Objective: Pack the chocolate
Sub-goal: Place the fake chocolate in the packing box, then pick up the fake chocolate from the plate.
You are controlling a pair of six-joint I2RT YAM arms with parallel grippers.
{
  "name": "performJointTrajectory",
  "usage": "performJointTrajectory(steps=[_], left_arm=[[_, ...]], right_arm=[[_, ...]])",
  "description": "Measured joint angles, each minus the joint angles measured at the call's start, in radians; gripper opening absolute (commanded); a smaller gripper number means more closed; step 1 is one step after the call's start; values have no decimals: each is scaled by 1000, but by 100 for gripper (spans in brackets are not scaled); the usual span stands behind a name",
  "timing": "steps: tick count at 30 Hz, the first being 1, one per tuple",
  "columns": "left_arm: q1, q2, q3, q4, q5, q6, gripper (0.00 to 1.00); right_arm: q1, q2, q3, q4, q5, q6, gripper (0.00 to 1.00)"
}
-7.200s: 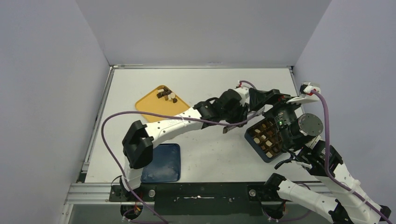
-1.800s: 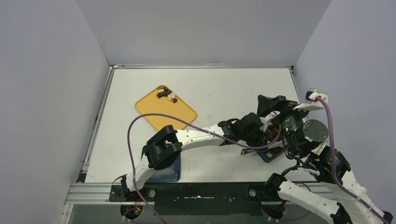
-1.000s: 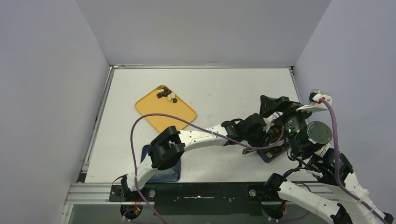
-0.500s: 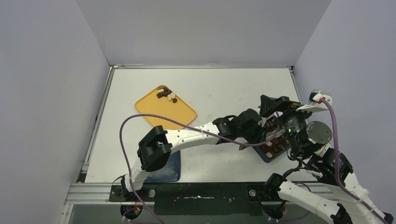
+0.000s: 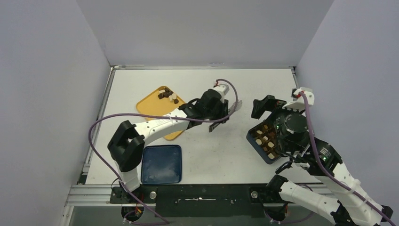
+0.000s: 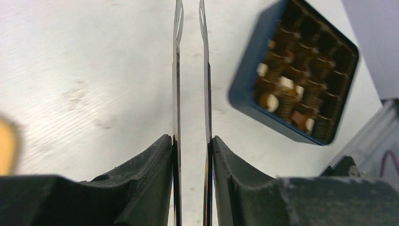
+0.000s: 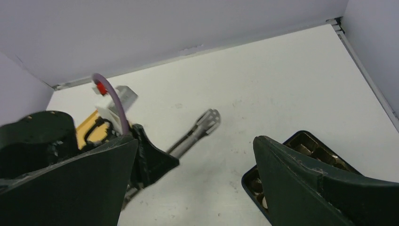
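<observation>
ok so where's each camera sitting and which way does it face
Top external: above and behind the bases, looking down on the table, tray and box; both arms show.
Left wrist: looks along the tongs over the table, box at right; left gripper shows, shut on them.
Right wrist: above the box, facing the far wall; right gripper shows, open.
Shared: both wrist views catch tongs and box.

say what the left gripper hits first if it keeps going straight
Probably bare table: the left gripper aims its tongs past the box, which sits off to the side.
</observation>
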Motion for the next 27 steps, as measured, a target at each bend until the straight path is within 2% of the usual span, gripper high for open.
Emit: performJointTrajectory(steps=[6, 17, 22, 27], left_arm=[[138, -119, -113, -76, -64, -8, 31], [328, -338, -172, -267, -239, 73, 32], [399, -408, -227, -296, -260, 85, 33], [509, -410, -243, -318, -245, 99, 32]], right_arm=[[0, 36, -77, -36, -17, 65, 100], [0, -3, -130, -31, -86, 115, 100], [0, -12, -135, -13, -128, 99, 100], [0, 12, -135, -2, -134, 58, 100]])
